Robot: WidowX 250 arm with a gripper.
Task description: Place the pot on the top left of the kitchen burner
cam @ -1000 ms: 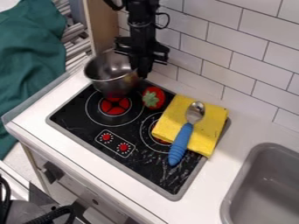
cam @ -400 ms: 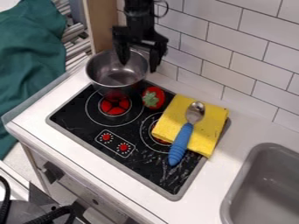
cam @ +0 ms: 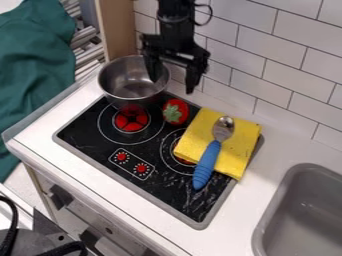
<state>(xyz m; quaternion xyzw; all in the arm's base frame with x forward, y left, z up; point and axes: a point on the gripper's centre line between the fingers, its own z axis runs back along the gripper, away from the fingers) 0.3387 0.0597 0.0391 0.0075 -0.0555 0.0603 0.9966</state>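
Hanging over the back of the stove, the pincer comes down from the top of our view, and we see its two fingers spread well apart with nothing pinched between them. One fingertip overlaps the right part of the metal pot as we look at it; the other hangs to the right of the rim, in front of the white tiled wall. We cannot tell whether the first finger touches the pot. We find the pot upright at the stove's upper left corner, its lower part overlapping the far side of the ring around the left burner, whose red middle we can see. Just to the pot's right lies a red strawberry, its green top turned towards us. Further right, we have a folded yellow cloth partly over the other burner, with a spoon lying slantwise on it, blue handle towards us and running past the cloth's edge. Near the left burner we see two red dials. The stove is set into the white table, and a grey sink sits at the right.
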